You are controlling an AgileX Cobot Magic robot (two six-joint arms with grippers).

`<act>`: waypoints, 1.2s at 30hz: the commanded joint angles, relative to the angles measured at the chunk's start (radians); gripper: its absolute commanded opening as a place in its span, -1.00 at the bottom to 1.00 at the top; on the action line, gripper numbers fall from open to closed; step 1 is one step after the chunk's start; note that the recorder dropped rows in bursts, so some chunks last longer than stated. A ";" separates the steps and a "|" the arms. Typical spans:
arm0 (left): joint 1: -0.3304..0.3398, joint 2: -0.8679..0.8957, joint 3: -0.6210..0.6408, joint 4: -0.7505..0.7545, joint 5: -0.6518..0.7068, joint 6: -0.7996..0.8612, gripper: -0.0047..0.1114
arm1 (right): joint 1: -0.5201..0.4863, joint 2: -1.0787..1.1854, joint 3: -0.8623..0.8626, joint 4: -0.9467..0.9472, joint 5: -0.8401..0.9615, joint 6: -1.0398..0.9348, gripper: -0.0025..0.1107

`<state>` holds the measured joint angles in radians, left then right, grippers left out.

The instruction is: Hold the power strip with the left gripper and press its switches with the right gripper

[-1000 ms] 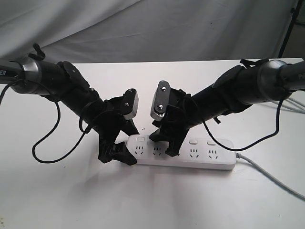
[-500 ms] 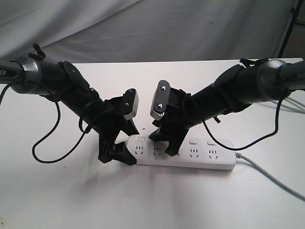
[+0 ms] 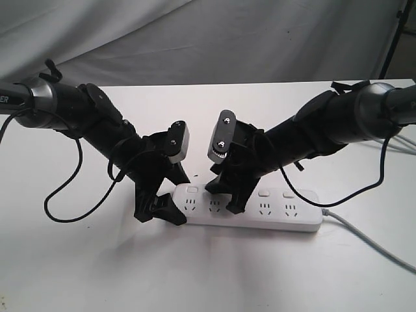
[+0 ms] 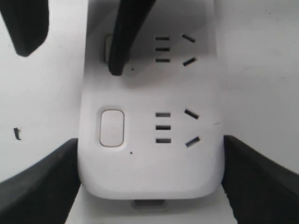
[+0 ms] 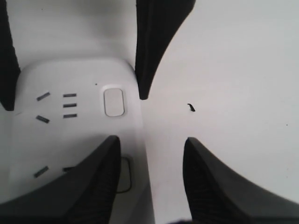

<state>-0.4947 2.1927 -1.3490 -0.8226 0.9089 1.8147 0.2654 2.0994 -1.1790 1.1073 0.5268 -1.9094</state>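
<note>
Long white plastic power strip [image 3: 273,220] lies flat on the white counter [image 3: 195,273], lower centre of the exterior frame. Black left claw [image 3: 166,200] is clamped across the strip's frame-left end, evidently to steady it. Black right claw [image 3: 226,198] stands jaws apart, with one tip on the second small white switch [image 4: 106,49] and the other clear of the strip.
</note>
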 commanded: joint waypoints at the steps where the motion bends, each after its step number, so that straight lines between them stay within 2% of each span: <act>1: -0.007 -0.003 -0.006 -0.003 0.004 -0.005 0.23 | -0.017 0.036 0.043 -0.094 -0.045 -0.024 -0.23; 7: -0.007 -0.003 -0.006 -0.003 0.004 -0.005 0.23 | -0.008 -0.032 0.036 -0.042 -0.041 -0.056 -0.23; 20: -0.007 -0.003 -0.006 -0.003 0.004 -0.005 0.23 | -0.023 -0.199 0.041 -0.054 -0.010 -0.041 -0.23; 36: -0.007 -0.003 -0.006 -0.003 0.004 -0.005 0.23 | -0.068 -0.188 0.081 -0.086 -0.004 0.000 -0.23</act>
<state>-0.4947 2.1927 -1.3490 -0.8226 0.9089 1.8147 0.2039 1.9080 -1.1195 1.0322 0.5267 -1.9083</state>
